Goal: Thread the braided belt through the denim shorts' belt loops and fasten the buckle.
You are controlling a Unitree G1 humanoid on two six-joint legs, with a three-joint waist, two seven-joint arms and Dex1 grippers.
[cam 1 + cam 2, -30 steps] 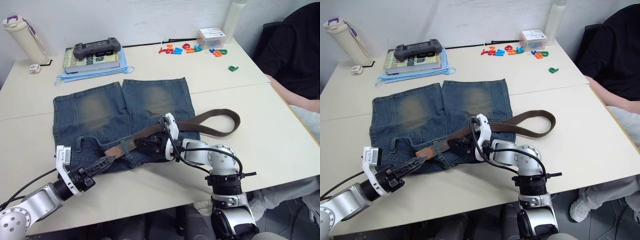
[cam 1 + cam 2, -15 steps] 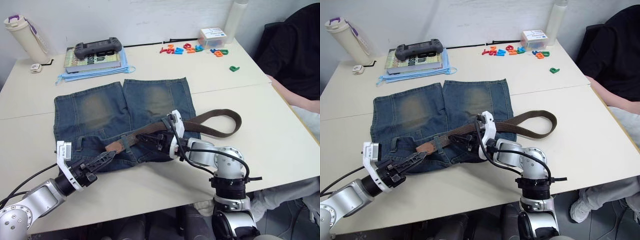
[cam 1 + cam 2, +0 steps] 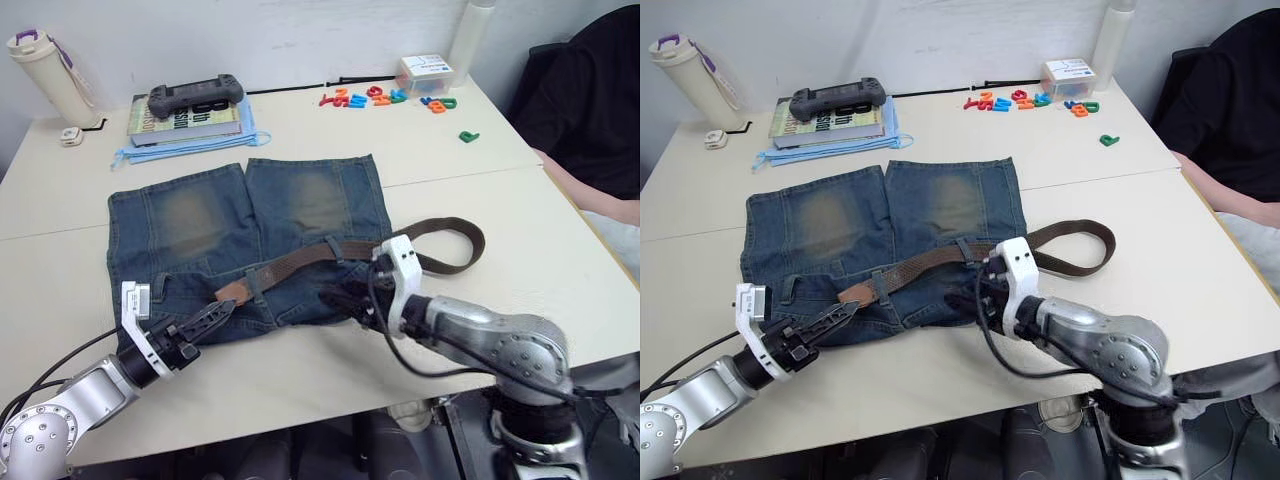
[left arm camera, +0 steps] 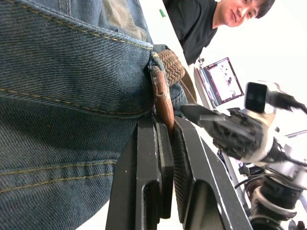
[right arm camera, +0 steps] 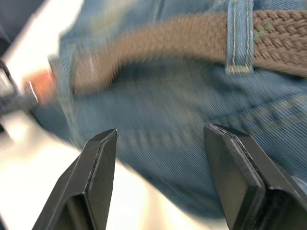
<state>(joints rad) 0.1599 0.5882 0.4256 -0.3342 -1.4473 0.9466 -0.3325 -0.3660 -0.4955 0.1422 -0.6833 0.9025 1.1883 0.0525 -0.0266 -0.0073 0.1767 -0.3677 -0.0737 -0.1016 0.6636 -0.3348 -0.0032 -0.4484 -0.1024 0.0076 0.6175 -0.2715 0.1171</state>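
At lower left, the left gripper [image 3: 212, 316] has its fingers clamped on the braided belt [image 3: 300, 257]'s tan tip to draw it through the denim shorts [image 3: 245, 240]' belt loops [image 5: 238, 36], while the right gripper [image 3: 345, 300], fingers apart, hovers mid-frame above the waistband on the surface [image 3: 560, 260].

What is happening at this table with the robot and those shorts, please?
The robot is threading a braided belt through the denim shorts lying on the table. Its left claw pinches the belt's tan tip, while the right claw is open over the waistband, beside a belt loop the belt passes under.
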